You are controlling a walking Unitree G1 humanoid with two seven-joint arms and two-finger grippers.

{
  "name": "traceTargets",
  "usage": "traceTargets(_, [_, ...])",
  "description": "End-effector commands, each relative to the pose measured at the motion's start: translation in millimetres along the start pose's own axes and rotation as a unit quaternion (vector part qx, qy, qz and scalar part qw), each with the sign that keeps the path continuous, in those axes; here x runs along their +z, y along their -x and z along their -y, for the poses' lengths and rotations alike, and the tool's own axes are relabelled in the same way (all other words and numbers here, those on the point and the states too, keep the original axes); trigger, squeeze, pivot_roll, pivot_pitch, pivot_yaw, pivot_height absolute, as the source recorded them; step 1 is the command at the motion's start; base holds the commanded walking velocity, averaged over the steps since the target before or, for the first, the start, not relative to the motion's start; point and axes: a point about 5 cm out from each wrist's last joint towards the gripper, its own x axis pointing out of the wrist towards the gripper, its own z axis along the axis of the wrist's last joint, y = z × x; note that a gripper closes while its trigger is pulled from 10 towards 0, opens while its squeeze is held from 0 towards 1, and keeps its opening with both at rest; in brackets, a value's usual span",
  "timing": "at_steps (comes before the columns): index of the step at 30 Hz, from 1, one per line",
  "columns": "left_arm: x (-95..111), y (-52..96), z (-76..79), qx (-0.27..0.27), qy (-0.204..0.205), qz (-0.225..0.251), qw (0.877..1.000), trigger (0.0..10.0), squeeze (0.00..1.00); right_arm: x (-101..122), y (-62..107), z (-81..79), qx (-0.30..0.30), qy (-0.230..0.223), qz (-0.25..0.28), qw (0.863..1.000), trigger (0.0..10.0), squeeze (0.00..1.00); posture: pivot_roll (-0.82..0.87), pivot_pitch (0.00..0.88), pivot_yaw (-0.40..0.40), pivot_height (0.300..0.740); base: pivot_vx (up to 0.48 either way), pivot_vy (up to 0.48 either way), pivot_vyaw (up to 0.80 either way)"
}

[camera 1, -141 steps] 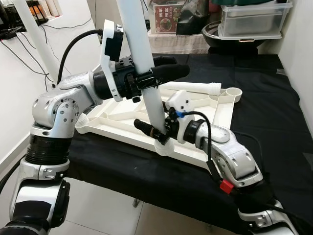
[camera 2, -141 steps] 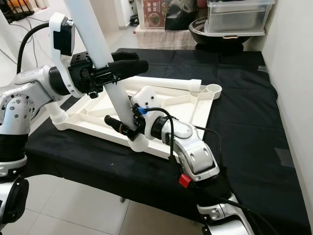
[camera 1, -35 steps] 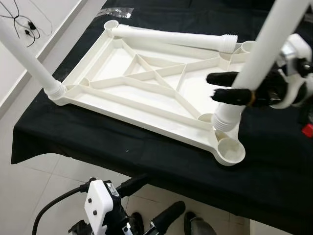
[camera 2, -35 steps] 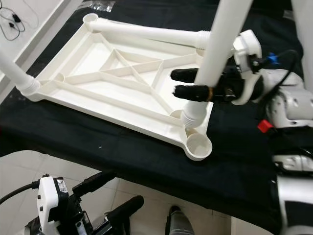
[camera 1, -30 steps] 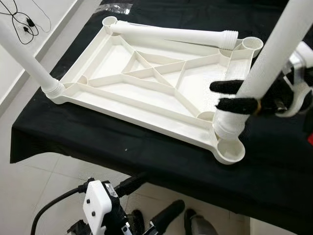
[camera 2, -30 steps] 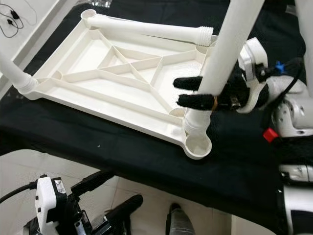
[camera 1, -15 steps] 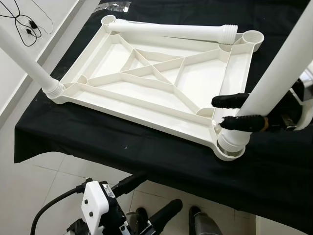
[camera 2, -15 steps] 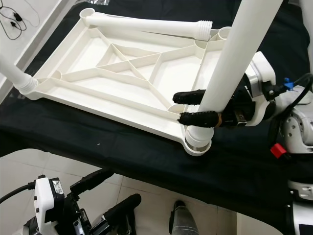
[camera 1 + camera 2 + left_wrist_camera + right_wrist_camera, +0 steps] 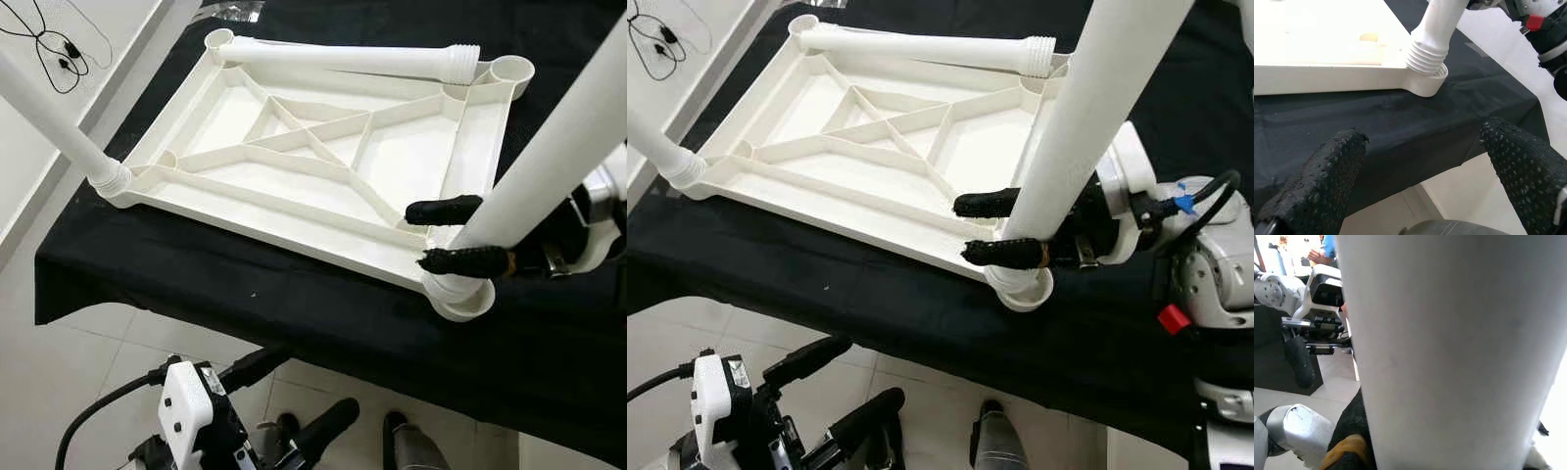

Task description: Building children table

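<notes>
Seating white table leg (image 9: 1087, 127) into near corner socket (image 9: 1022, 285) of upturned tabletop (image 9: 323, 166) on black counter (image 9: 245, 294); right tool (image 9: 991, 229) clamps leg. Leg end, earlier short of socket, now in: threading next. Left tool (image 9: 1425, 166) hangs low, spread, empty.

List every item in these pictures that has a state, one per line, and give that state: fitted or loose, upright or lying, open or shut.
Table top: upside down on the black cloth.
Held leg: tilted, threaded end in the near right corner socket.
Second leg: fitted in the near left corner, leaning.
Loose leg: lying along the far edge.
Right gripper: shut on the held leg.
Left gripper: open, holding nothing, in front of the table edge.
</notes>
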Motion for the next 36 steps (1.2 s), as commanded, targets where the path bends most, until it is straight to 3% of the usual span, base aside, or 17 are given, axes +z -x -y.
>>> traceTargets(1, [-5,4.2,-2.2,0.002,0.009,-0.014,1.0,10.0,0.0,-1,1.2,-3.7,0.002,0.004,-0.018,1.0,10.0,0.0,0.08,0.377,0.164,0.74,0.0,0.0,0.0])
traceTargets(28, [-5,6.1,-4.0,-0.004,0.007,-0.015,1.0,10.0,0.0,-3,15.2,-11.6,-0.014,-0.012,-0.031,0.999,10.0,0.0,0.08,0.379,0.175,0.74,0.0,0.0,0.0])
traceTargets(36, [-1,7.4,-6.9,0.0,-0.037,-0.02,0.999,10.0,0.0,-6,19.2,-14.4,-0.018,-0.021,-0.033,0.999,10.0,0.0,0.08,0.376,0.177,0.74,0.0,0.0,0.0])
